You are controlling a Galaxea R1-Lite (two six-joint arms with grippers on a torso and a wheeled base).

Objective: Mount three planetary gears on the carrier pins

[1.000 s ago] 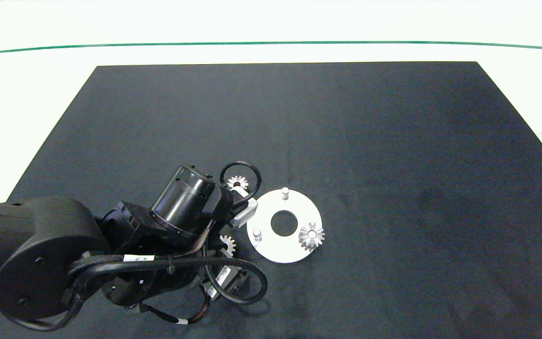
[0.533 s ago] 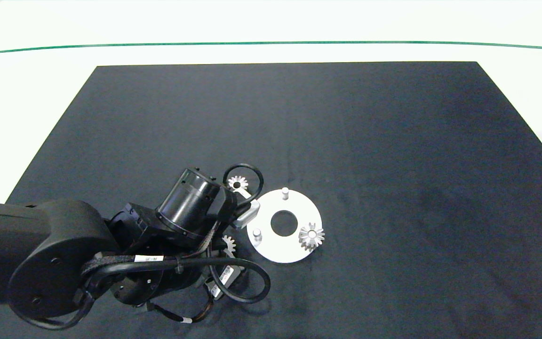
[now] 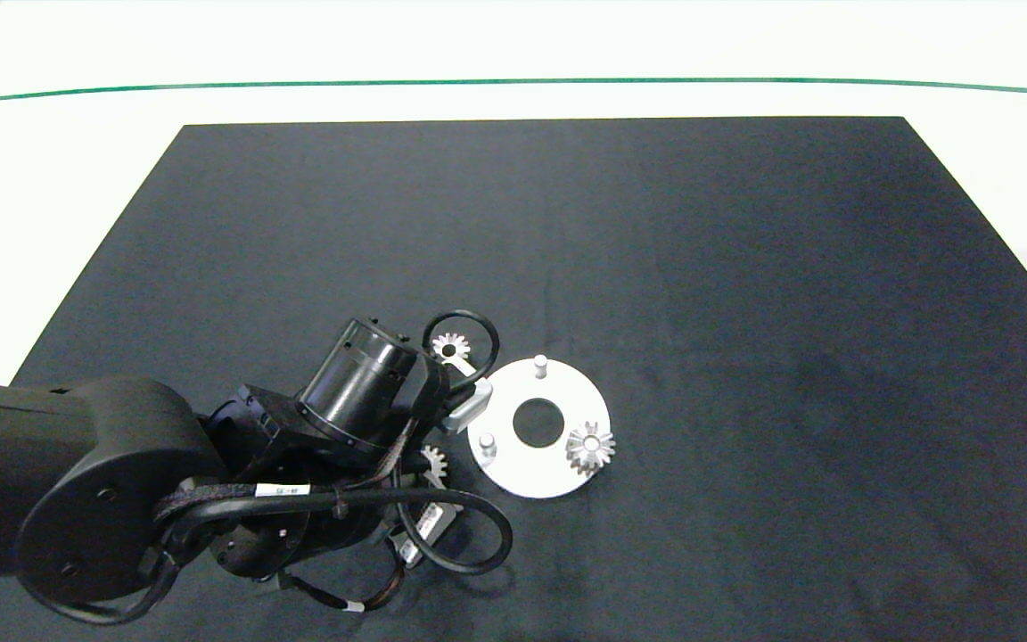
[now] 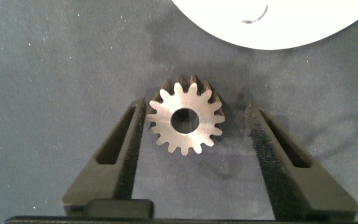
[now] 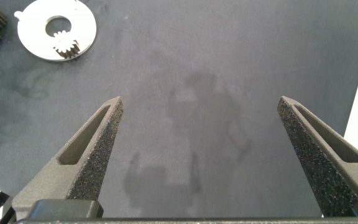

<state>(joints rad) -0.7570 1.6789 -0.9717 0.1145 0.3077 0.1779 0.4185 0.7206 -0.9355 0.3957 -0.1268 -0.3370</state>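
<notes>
The white carrier disc (image 3: 513, 459) lies on the black mat. Two carrier pins (image 3: 540, 363) (image 3: 487, 440) stand bare, and one planetary gear (image 3: 590, 447) sits on the third. A second gear (image 3: 451, 346) lies loose by the disc's far left rim. The third gear (image 4: 186, 121) lies flat on the mat between the fingers of my left gripper (image 4: 196, 109), which is open around it; one finger (image 4: 126, 143) is at its teeth, the other stands apart. The head view shows this gear (image 3: 432, 461) half hidden under the left arm. My right gripper (image 5: 201, 102) hangs open and empty, far from the disc (image 5: 33, 37).
The black mat (image 3: 745, 267) lies on a white table with a green line (image 3: 513, 82) along its far side. A cable loop (image 3: 462, 319) of the left arm circles the loose gear. The right arm is outside the head view.
The left arm has shifted slightly to the right towards the disc, then held still. The gears and the disc have not moved.
</notes>
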